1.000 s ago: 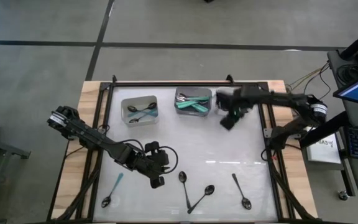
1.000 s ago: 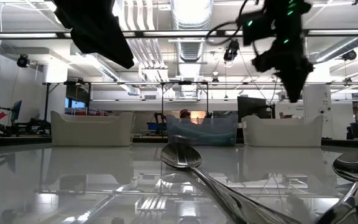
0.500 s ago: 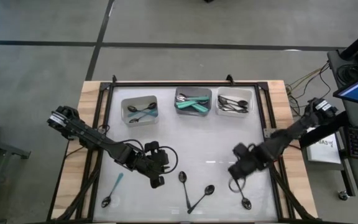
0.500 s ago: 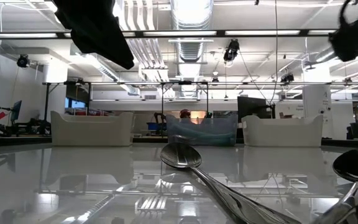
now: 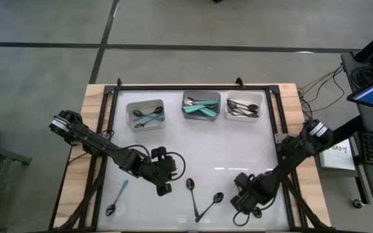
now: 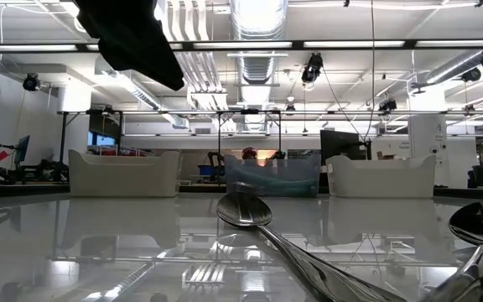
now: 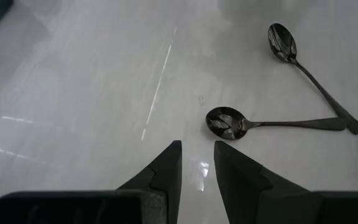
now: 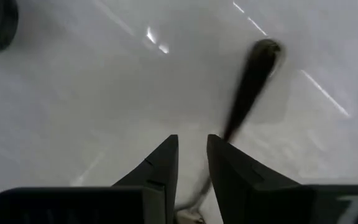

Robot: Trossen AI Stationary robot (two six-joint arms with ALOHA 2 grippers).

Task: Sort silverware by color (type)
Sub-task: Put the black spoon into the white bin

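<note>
Two black spoons (image 5: 203, 200) lie crossed in a V near the front edge; in the left wrist view they show as one spoon (image 7: 272, 123) and another (image 7: 309, 78). A teal-handled spoon (image 5: 116, 197) lies at the near left. My left gripper (image 5: 165, 189) hovers left of the V, its fingers (image 7: 197, 149) narrowly open on nothing. My right gripper (image 5: 241, 204) points down over another black spoon (image 8: 247, 81) at the near right. Its fingers (image 8: 192, 146) are narrowly open, and the spoon's handle runs toward the gap. My right arm mostly hides that spoon in the high view.
Three small bins stand along the far edge: the left one (image 5: 146, 113) with mixed spoons, the middle one (image 5: 201, 105) with teal-handled spoons, the right one (image 5: 243, 107) with black spoons. A black frame (image 5: 193, 86) rims the white table. Bare table lies between the bins and the spoons.
My right gripper has swung from beside the far right bin toward the near edge and come down over the black spoon at the near right. Its wrist has rolled and tipped more steeply downward on the way. The spoons have not moved.
</note>
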